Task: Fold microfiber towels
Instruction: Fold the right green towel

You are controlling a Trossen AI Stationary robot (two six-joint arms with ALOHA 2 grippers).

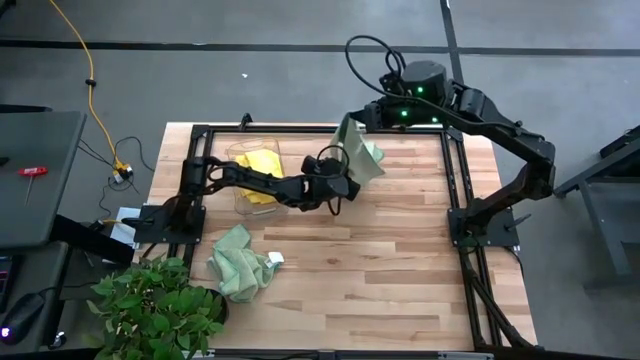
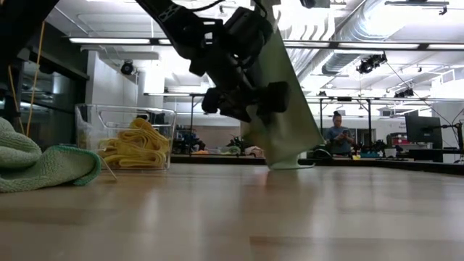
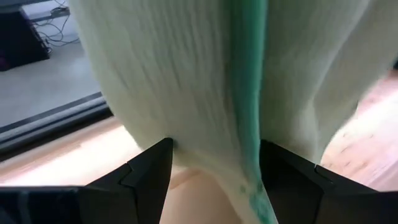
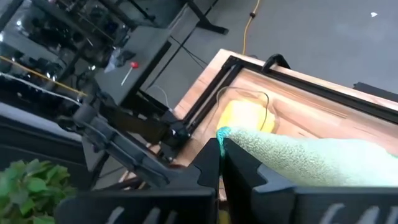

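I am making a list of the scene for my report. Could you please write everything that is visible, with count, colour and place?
hanging towel: one, pale green, held up by a corner, its lower end on the table near the far edge
crumpled towel: one, pale green, on the table at the near left
yellow towels: a folded pile, count unclear, inside the clear bin
clear bin: one, transparent, far left of the table
plant: one, leafy green, near left corner
table: one, light wood
person: one, far in the room behind
left gripper: fingers open, at the hanging towel
right gripper: fingers shut on the hanging towel's corner
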